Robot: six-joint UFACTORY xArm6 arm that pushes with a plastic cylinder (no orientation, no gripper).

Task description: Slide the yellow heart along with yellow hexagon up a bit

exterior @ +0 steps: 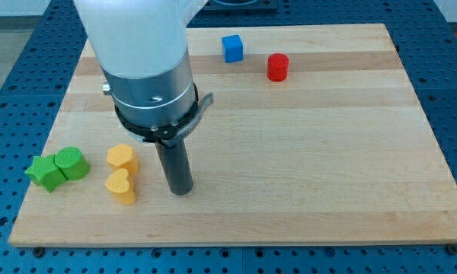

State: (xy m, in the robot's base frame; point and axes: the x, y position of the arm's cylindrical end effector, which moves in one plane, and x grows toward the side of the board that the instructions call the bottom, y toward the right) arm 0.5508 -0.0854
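Observation:
A yellow heart lies near the view's bottom left of the wooden board. A yellow hexagon sits just above it, almost touching. My tip is the lower end of the dark rod and rests on the board to the right of the yellow heart, a short gap away, touching neither yellow block. The arm's white and grey body hides part of the board's upper left.
A green star and a green rounded block sit together at the board's left edge, left of the yellow pair. A blue cube and a red cylinder stand near the view's top.

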